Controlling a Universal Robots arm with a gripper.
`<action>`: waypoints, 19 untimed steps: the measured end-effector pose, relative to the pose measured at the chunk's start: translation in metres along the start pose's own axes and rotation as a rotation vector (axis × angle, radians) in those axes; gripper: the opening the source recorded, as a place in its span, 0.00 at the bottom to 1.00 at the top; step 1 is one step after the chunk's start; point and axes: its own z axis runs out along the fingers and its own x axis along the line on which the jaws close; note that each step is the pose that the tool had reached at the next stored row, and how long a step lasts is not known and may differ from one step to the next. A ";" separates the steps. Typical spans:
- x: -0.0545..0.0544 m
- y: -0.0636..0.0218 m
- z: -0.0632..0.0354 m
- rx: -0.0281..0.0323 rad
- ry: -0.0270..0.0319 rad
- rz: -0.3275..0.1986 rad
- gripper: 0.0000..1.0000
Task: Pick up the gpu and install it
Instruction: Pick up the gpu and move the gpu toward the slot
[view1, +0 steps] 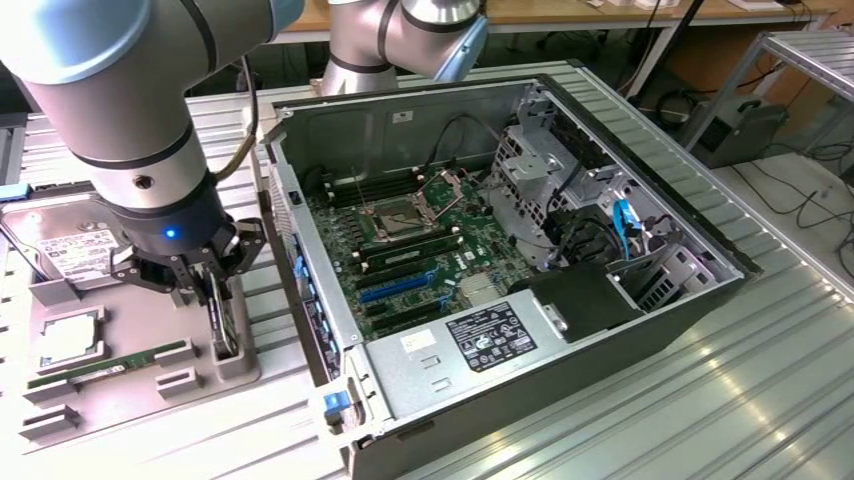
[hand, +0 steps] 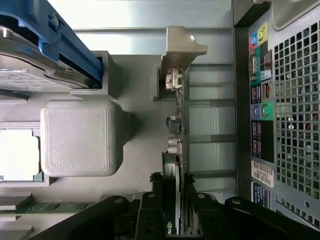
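Observation:
The gpu (view1: 222, 325) stands on edge in a slot of the grey parts tray (view1: 147, 395), at the exterior view's left beside the open computer case. It is a thin dark card. In the wrist view the gpu (hand: 180, 125) runs edge-on, with its silver bracket (hand: 182, 47) at the far end. My gripper (view1: 214, 290) has come straight down over the card. In the wrist view the gripper (hand: 176, 210) has a black finger (hand: 150, 215) pressed against each face of the card, so it is shut on the gpu. The card still sits in its slot.
The open computer case (view1: 667, 330) lies beside the tray, its motherboard (view1: 414, 250) and blue slots (view1: 394, 285) exposed. The tray also holds a hard drive (view1: 67, 245), a processor (view1: 67, 340) and a green memory stick (view1: 107, 368). The case's rear port panel (hand: 260, 100) is close alongside the card.

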 end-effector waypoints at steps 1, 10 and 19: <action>0.000 0.0000 0.0000 0.0000 0.0002 -0.003 0.27; 0.000 0.0000 -0.0005 -0.0026 0.0003 -0.005 0.27; 0.000 0.0004 -0.0094 -0.0166 0.0010 -0.012 0.27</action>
